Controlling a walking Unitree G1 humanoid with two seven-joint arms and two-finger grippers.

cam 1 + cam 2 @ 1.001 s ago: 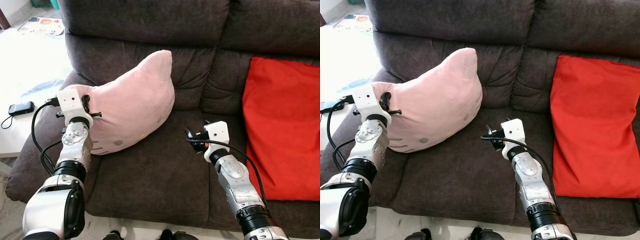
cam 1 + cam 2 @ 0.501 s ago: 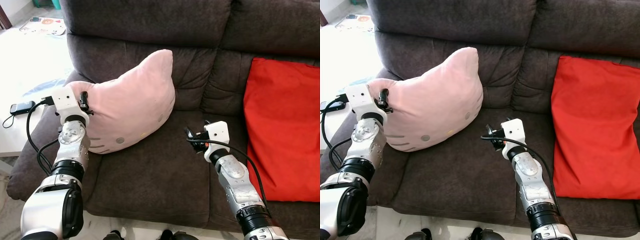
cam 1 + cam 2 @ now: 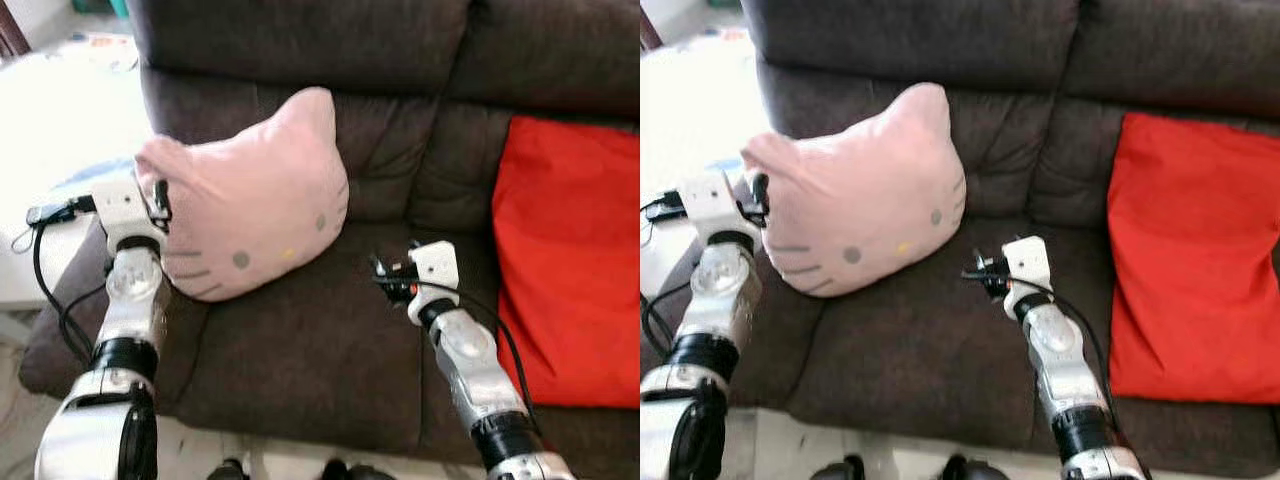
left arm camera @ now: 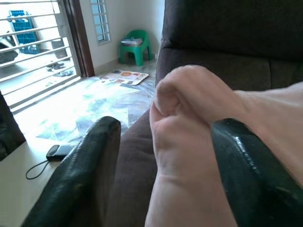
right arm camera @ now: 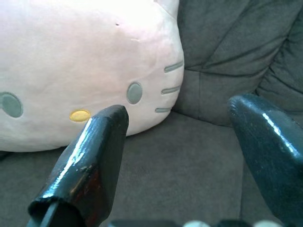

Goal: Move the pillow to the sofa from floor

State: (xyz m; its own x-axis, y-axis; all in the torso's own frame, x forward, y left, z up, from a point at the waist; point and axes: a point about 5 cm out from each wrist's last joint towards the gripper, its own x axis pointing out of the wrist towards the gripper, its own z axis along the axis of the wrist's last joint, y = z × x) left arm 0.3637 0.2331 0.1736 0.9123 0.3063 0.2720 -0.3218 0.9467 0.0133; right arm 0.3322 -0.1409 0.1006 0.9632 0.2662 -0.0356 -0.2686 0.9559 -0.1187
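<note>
The pink cat-face pillow (image 3: 250, 195) rests on the dark sofa seat (image 3: 300, 340), leaning on the backrest with its face turned outward. My left gripper (image 3: 160, 200) is at the pillow's left ear. In the left wrist view its fingers (image 4: 85, 175) stand wide apart with the ear (image 4: 189, 118) between them; one finger touches the fabric, and sofa shows in the gap beside the other. My right gripper (image 3: 385, 280) hovers low over the seat just right of the pillow, open, with nothing between its fingers (image 5: 94, 156).
A red cushion (image 3: 570, 260) covers the sofa's right seat. A phone (image 3: 45, 213) with a cord lies on a white table left of the sofa arm. A green stool (image 4: 132, 47) stands far off on the floor.
The pillow has tipped more upright and turned its face outward. My left gripper has risen with its ear and shifted a little left. The right arm has stayed put.
</note>
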